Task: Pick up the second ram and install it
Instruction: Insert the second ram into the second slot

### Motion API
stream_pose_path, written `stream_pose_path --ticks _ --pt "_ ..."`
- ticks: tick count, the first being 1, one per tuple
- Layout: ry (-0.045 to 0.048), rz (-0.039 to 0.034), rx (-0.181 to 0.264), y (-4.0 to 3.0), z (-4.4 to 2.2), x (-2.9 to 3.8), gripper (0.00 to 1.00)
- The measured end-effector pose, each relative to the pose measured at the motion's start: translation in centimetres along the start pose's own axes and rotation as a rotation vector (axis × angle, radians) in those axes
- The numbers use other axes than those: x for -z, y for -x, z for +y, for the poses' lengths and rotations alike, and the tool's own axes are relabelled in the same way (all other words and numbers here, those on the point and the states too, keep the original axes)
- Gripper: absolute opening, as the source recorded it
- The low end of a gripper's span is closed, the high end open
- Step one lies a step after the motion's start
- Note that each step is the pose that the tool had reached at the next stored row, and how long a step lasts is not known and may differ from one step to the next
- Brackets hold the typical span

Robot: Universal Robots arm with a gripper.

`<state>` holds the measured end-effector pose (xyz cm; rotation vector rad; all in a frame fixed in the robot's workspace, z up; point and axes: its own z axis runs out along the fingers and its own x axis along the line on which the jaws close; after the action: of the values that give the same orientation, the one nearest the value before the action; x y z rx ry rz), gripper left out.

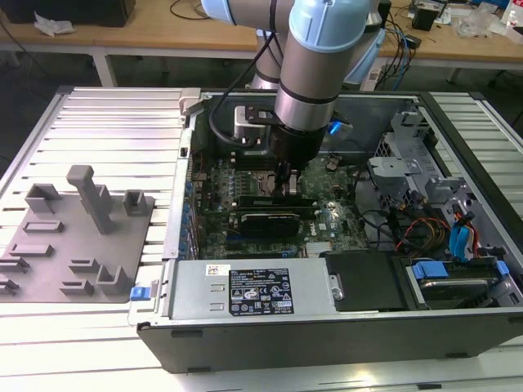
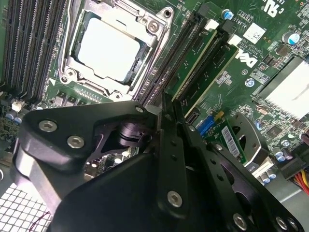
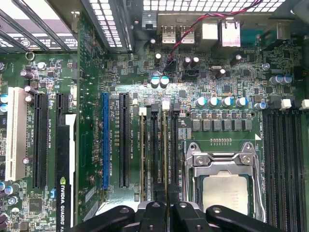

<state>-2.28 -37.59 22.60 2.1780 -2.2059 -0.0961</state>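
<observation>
**Desk:** What's the widest thing in the frame, and how does the arm stand?

**Photographer:** An open computer case point(image 1: 343, 327) lies on its side on a ribbed metal table point(image 1: 106, 131). The grey-and-blue robot arm point(image 1: 315, 73) drops nearly straight down into it from above, wrist vertical, over the middle of the motherboard point(image 1: 327, 216). The gripper point(image 1: 283, 186) sits low, right at the memory slots beside the processor socket point(image 3: 223, 181).

**Desk:** And the jaws?

**Photographer:** Nearly closed — in the first wrist view the two black fingers point(image 3: 153, 215) stand either side of a thin board edge, the second ram point(image 3: 167, 154), pinching its near end. The stick stands upright, lined up along one of the slots, white clip at its far end. Whether it is fully seated I cannot tell.

**Desk:** Counts?

**Photographer:** One arm, one gripper. In the second wrist view, two green sticks stand side by side in neighbouring slots — the other stick point(image 2: 195, 60) just beside the held one. Four empty black slots point(image 3: 285, 159) run along the socket's far side. One graphics card point(image 1: 270, 222) lies near the gripper.

**Desk:** Anything outside the case?

**Photographer:** One grey fixture plate point(image 1: 78, 237) with upright blocks, on the table toward the exterior view's left, well apart from the arm.
</observation>
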Motion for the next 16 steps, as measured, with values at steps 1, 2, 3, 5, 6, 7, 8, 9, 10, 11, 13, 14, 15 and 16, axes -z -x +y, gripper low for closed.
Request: stream_pose_path --ticks 1,2,3,5,6,7,8,9,10,11,13,14,15,16 --pt "0.0 0.0001 0.0 0.0 0.0 -0.02 0.13" --pt "0.0 0.0002 -0.001 0.0 -0.01 -0.12 0.13" --pt "0.0 0.0 -0.002 0.0 -0.01 -0.17 0.13" --pt "-0.0001 -0.0003 -0.002 0.01 -0.02 -0.18 0.13" --pt "-0.0003 -0.0006 -0.002 0.02 -0.02 -0.16 0.13" --pt "-0.0005 -0.0013 -0.002 0.02 -0.01 -0.1 0.13" --pt "-0.0005 -0.0012 -0.002 0.03 -0.01 -0.04 0.13" --pt "-0.0005 -0.0003 -0.001 0.03 -0.01 0.03 0.13" --pt "-0.0003 -0.0004 -0.001 0.04 0.0 0.03 0.13" --pt "-0.0003 -0.0005 -0.001 0.04 0.0 0.03 0.13" --pt "0.0002 -0.0004 -0.001 0.06 0.0 -0.04 0.13" --pt "0.0007 0.0001 -0.001 0.04 0.0 -0.17 0.13" --pt "0.0007 -0.0002 -0.001 0.04 -0.01 -0.26 0.13" --pt "0.0006 -0.0005 -0.001 0.04 -0.01 -0.3 0.13"
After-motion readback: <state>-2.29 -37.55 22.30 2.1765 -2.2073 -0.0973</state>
